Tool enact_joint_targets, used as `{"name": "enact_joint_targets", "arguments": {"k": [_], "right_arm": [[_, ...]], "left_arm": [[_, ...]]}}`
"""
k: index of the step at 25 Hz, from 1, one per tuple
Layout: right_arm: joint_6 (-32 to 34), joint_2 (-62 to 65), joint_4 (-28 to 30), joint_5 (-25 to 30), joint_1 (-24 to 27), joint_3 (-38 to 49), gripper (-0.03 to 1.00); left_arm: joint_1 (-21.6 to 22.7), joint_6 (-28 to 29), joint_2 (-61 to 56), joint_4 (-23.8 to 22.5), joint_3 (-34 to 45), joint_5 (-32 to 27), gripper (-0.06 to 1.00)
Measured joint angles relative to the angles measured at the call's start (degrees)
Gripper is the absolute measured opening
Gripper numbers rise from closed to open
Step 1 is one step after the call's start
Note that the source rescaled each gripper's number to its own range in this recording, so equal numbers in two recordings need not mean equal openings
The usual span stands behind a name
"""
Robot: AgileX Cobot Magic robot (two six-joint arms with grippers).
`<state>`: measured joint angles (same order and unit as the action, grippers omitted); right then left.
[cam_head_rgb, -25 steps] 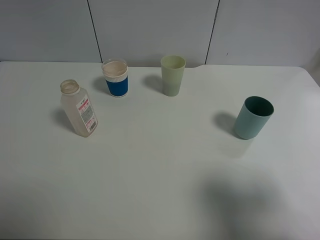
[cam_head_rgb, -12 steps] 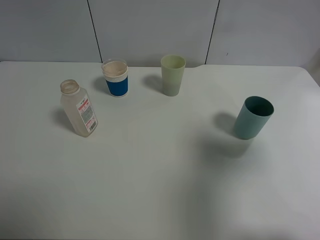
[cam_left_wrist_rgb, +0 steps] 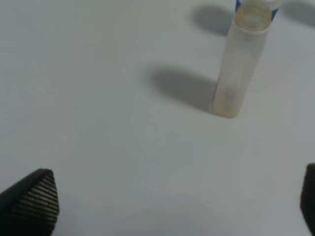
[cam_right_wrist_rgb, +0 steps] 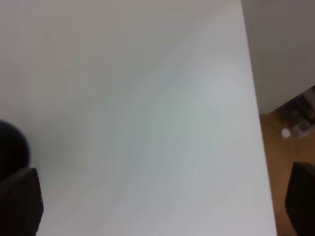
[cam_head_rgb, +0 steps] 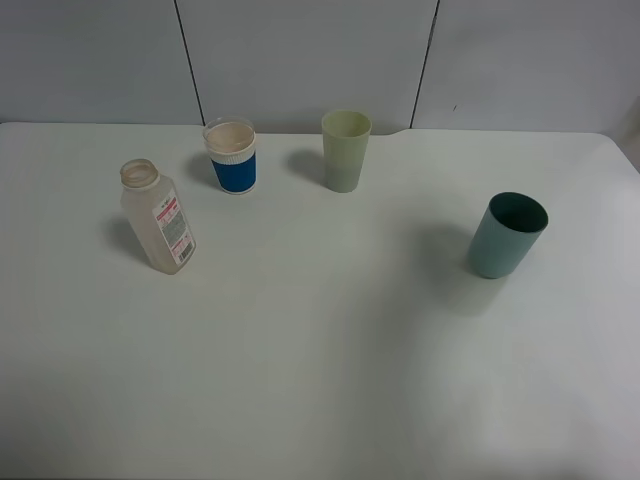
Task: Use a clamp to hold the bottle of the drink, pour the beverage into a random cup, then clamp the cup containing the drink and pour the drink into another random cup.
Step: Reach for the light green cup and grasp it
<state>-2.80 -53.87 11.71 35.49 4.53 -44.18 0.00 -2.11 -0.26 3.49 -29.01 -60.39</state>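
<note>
Both our claws stand apart, holding nothing. We judge the bottle (cam_head_rgb: 158, 217) light, slick, squashable plastic; grip its flat body below the neck, gently, label side clear.

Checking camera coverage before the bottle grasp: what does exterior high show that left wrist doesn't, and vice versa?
Only exterior high: the pale yellow-green cup, the teal cup and the bottle's white-and-red label; no gripper appears in it. Only left wrist: the left gripper, its fingertips at the frame's corners, spread wide with nothing between them. Both: the white table, the uncapped bottle standing upright, and the blue-and-white cup, of which the wrist view catches only a sliver behind the bottle's neck.
</note>
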Motion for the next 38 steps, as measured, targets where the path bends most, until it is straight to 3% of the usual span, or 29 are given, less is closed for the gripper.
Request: {"name": "enact_joint_targets", "arguments": {"k": [6, 15, 18, 30, 38], "right_arm": [[5.7, -7.38, 6.16, -7.46, 0.0, -0.19, 0.97], [8.72, -18.98, 8.96, -19.91, 0.0, -0.19, 0.97], [13.26, -22.48, 14.37, -24.7, 0.0, -0.19, 0.97], [41.64, -33.6, 43.02, -44.83, 0.0, -1.91, 0.97], [44.87, -42.11, 49.55, -55.95, 0.0, -8.99, 0.97]], "left_arm": [[0.0, 0.0, 0.0, 0.0, 0.0, 0.0, 1.0], [0.0, 0.0, 0.0, 0.0, 0.0, 0.0, 1.0], [0.0, 0.0, 0.0, 0.0, 0.0, 0.0, 1.0], [0.0, 0.0, 0.0, 0.0, 0.0, 0.0, 1.0], [0.0, 0.0, 0.0, 0.0, 0.0, 0.0, 1.0]]}}
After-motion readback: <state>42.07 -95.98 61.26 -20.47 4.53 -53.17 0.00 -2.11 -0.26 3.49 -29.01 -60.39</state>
